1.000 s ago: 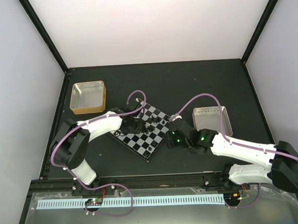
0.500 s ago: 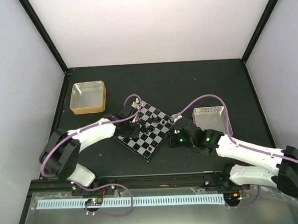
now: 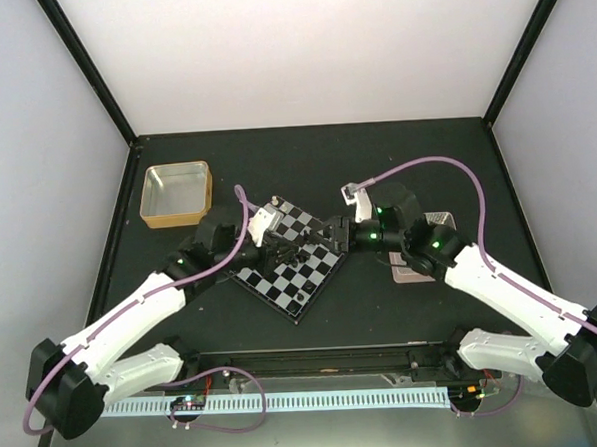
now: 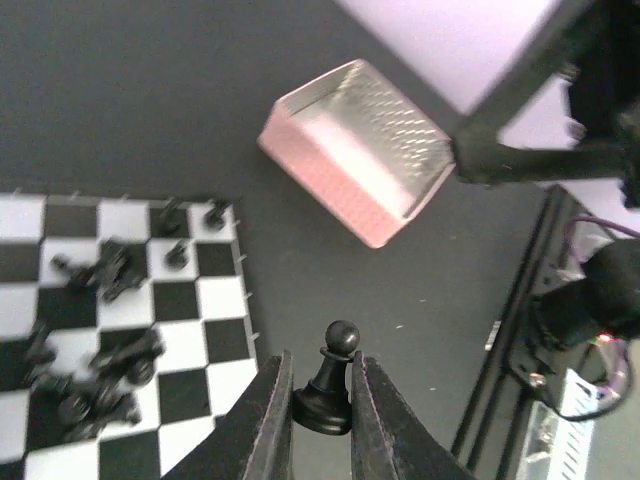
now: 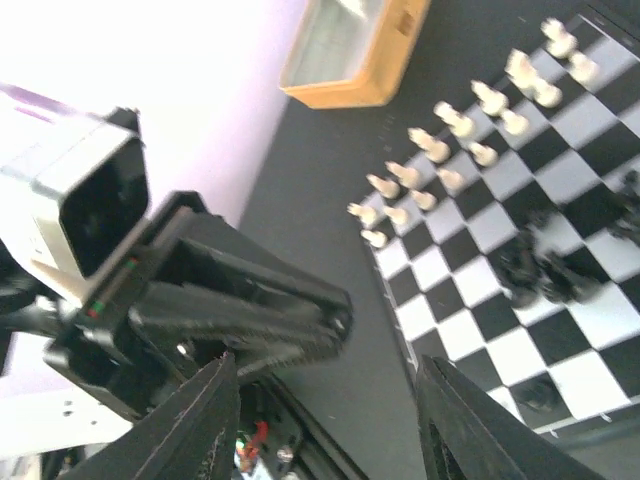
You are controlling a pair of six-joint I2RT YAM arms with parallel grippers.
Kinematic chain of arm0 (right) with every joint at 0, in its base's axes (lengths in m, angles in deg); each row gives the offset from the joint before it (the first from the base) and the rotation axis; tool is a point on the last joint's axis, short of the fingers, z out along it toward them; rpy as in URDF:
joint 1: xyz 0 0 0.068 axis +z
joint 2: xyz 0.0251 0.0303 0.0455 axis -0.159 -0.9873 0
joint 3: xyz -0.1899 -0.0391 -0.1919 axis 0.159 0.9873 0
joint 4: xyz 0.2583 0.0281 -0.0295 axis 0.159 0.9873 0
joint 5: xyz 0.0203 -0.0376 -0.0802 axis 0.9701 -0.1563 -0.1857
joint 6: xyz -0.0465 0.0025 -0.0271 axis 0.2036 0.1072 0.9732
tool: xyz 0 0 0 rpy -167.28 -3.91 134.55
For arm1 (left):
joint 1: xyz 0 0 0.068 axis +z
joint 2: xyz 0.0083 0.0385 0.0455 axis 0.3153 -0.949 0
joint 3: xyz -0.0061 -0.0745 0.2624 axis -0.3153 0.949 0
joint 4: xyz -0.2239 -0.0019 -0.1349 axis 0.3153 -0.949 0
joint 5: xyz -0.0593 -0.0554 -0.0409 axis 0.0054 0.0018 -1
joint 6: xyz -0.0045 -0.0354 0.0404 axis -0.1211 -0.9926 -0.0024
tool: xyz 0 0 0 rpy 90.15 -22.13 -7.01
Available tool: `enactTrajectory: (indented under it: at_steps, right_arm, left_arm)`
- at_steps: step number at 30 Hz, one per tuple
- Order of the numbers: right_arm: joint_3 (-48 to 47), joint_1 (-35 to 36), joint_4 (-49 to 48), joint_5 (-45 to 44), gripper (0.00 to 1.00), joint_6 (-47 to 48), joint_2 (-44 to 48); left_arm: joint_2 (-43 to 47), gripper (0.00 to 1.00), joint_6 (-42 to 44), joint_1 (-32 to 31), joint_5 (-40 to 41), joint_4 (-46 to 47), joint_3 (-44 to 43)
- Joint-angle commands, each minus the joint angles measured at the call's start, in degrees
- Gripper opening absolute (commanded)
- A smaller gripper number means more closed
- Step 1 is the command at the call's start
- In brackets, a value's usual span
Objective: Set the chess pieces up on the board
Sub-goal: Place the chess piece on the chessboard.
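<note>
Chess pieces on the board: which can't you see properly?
Top view: the chess pieces are too small to name, and the left arm and right arm cover part of the board.
Left wrist view: the black pieces are blurry, and the picture's edge cuts the board off.
Right wrist view: black pieces blurred; the edge cuts the board.

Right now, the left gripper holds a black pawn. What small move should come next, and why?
Probably move the left gripper sideways until its black pawn is over a free square of the board: the pawn hangs upright past the board's edge, above the table.
</note>
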Motion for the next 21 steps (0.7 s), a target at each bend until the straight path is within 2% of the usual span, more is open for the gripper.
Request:
enactTrajectory:
  at_steps: [1,7,12,17,21]
  right_arm:
    - [-5.44,-0.41,3.36,5.28,0.51,0.64,0.00]
    - [-7.38,-0.42,3.68,5.94,0.47,-0.10,-2.73]
    - [-6.73,-0.42,2.22,8.87,0.45,-1.06,-3.82]
    - [-6.10,-0.35,-0.69,14.99,0.44,-3.46,-4.02]
    - [-5.21,-0.39,-3.71,15.42,0.44,-6.17,-2.98]
  left_arm:
    - [2.80,0.04,6.20,0.25,-12.39,8.03,-0.68]
    - [4.15,0.04,7.45,0.23,-16.01,9.74,-1.60]
    - [6.83,0.05,6.09,0.29,-14.86,12.93,-0.11]
    - [5.68,0.05,6.88,0.26,-13.96,11.56,-0.44]
    - [4.73,0.05,6.23,0.28,-13.87,12.46,0.52]
